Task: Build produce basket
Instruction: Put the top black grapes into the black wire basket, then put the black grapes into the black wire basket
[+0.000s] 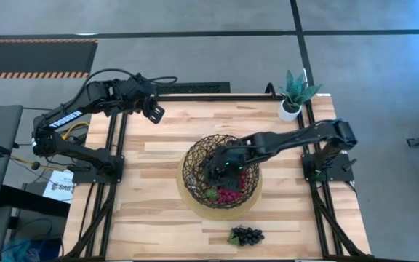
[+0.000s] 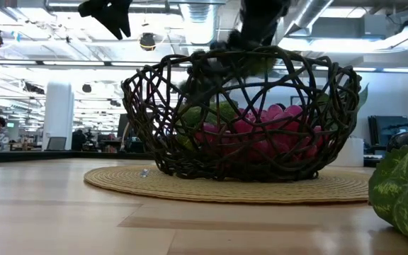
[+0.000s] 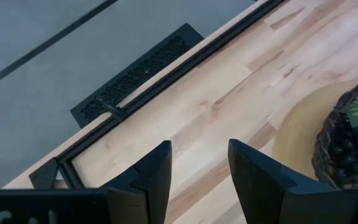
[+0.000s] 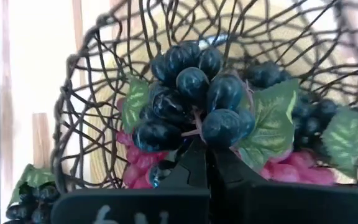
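The dark woven basket (image 1: 192,161) stands on its tan round base mid-table, with red-magenta grape bunches (image 1: 231,193) and green leaves lying in it. My right gripper (image 1: 214,169) reaches down into the basket's mouth, shut on a dark purple grape bunch (image 4: 194,93). In the low view this bunch (image 2: 214,65) sits at about rim height. Another dark bunch (image 1: 246,235) lies on the table near the front edge. My left gripper (image 1: 153,111) hangs open and high over the table's far left part, holding nothing. My right gripper pinches the dark bunch between its two shut fingers at the bunch's stem side (image 4: 199,138), where the grapes and a leaf meet. The fingers slant down from the table's right side. The bunch sticks out beyond the fingertips, above the red bunches in the basket.
A small white pot with a green plant (image 1: 294,94) stands at the far right corner. The leaf of the loose bunch (image 2: 402,191) fills the low view's right edge. Bare wood lies to the left of the basket (image 3: 353,137) and in front of it.
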You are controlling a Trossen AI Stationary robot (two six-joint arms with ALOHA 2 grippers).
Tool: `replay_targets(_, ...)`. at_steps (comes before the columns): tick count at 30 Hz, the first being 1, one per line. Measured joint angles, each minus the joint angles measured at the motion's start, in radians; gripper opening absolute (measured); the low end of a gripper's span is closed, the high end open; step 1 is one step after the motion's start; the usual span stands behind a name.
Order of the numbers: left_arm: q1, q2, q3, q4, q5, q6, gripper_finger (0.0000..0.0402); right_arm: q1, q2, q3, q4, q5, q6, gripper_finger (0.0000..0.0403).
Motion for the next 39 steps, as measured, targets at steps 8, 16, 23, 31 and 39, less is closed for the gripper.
replay_targets(8, -0.02, 0.0, 0.0, -0.023, 0.013, 0.02, 0.0146, -0.031, 0.109, 0.0, 0.035, -0.004, 0.057, 0.0001)
replay_targets(16, -0.049, 0.0, 0.0, -0.026, 0.017, 0.055, 0.0146, -0.035, 0.143, -0.002, 0.064, -0.009, 0.109, 0.0025)
replay_targets(23, -0.069, 0.0, 0.0, -0.024, 0.017, 0.072, 0.0146, -0.021, 0.125, 0.0, 0.072, -0.034, 0.183, 0.0092)
replay_targets(31, -0.097, 0.0, 0.0, -0.025, 0.036, 0.072, 0.0146, -0.022, 0.125, 0.09, 0.023, -0.09, 0.204, 0.0157)
replay_targets(39, -0.137, 0.0, 0.0, -0.024, 0.047, 0.099, 0.0146, -0.022, 0.126, 0.368, -0.128, -0.109, 0.19, 0.0197)
